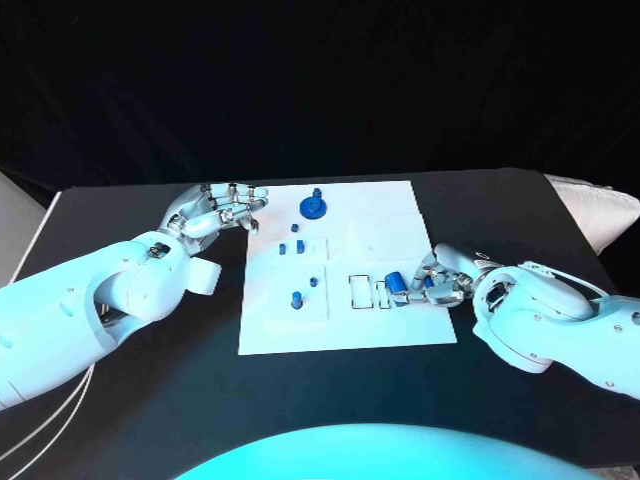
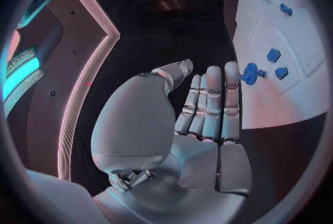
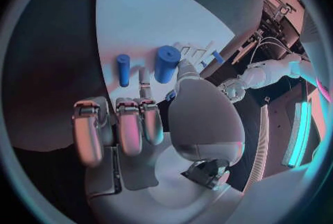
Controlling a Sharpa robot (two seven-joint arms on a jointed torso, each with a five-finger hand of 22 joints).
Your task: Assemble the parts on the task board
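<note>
R hand (image 1: 433, 280) pinches blue cylinder (image 1: 397, 283) over task board (image 1: 407, 330) slots; tilt could jam it. L hand (image 1: 219, 210) released, holds nothing, at board edge.

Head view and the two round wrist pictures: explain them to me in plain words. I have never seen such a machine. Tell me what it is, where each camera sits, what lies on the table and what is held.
This is a robot with two white arms, each ending in a silver robot hand. The square picture looks down from a camera on its head. The two round ones come from cameras at its wrists, behind each hand, so the lens bends straight edges.

On the black table lies a white task board. On it are small blue parts, a round blue part and some rectangular slots.

The left robot hand hovers at the board's edge and holds nothing. The right robot hand appears to pinch a blue cylinder beside the slots.
</note>
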